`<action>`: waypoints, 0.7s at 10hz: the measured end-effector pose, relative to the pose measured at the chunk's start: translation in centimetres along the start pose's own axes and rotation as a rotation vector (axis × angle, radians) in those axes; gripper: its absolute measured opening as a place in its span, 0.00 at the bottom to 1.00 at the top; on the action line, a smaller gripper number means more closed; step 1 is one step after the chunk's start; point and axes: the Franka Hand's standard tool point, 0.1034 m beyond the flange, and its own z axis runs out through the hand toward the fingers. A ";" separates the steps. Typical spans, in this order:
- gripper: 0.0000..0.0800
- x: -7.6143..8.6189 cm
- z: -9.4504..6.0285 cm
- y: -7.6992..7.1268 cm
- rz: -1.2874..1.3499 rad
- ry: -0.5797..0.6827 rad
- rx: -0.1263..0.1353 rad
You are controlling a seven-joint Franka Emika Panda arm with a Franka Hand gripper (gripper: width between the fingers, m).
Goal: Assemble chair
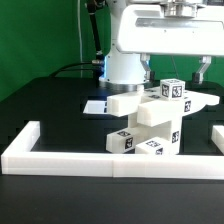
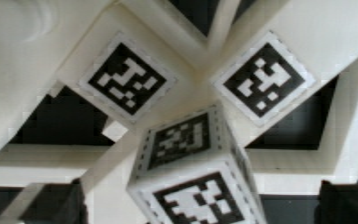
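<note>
The chair is in white tagged pieces piled mid-table. A flat piece (image 1: 128,103) lies across the top of the pile, and tagged blocks (image 1: 126,140) lie low in front. An upright tagged leg block (image 1: 172,91) sticks up from the pile. My gripper (image 1: 176,74) hangs just over this block, open, with one dark finger (image 1: 205,70) on each side. In the wrist view the leg block (image 2: 190,165) stands between the fingertips (image 2: 341,203) with a gap on both sides. Beyond it two tagged pieces (image 2: 126,78) meet in a V. My gripper (image 2: 194,206) holds nothing.
A long low white border rail (image 1: 100,160) runs along the front and turns back at the exterior view's left. A short rail piece (image 1: 215,135) stands at the right. A small flat tagged board (image 1: 95,107) lies behind the pile. The robot base (image 1: 125,65) and cables are at the back.
</note>
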 end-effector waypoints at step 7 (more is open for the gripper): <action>0.33 0.1 -0.1 0.2 -0.202 0.002 -0.009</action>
